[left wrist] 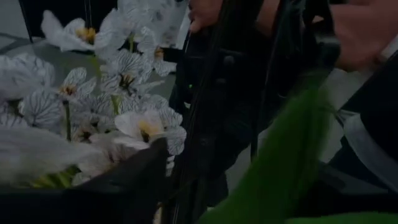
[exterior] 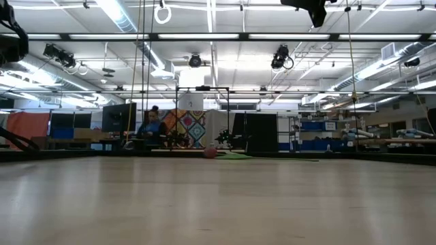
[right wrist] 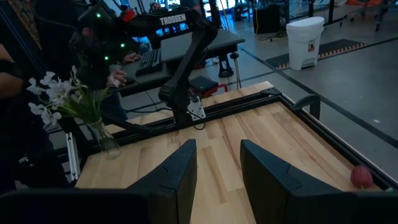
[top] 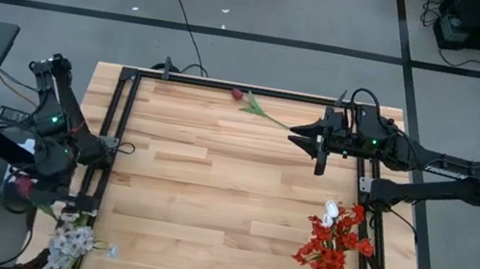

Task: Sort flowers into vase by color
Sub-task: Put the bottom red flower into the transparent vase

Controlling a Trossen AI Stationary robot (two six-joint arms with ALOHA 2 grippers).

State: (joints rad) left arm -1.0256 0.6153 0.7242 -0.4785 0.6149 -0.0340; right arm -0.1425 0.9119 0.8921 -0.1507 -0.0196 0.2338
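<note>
Above white flowers (top: 70, 245), left gripper (top: 42, 194)

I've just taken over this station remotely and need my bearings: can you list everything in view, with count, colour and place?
White flowers: one bunch, white, standing in a vase at the table's near left corner.
Vase: one, clear glass, near left corner.
Red flowers: one cluster, red, near right edge of the table.
White tulip: one, white, beside the red cluster.
Maroon tulips: two, dark red buds on green stems, one lying at the far edge, one at the left tool by the vase.
Table: one, light wood, black frame.
Left tool: by the vase, off the table's left edge.
Right tool: open and empty, over the far right of the table.
</note>
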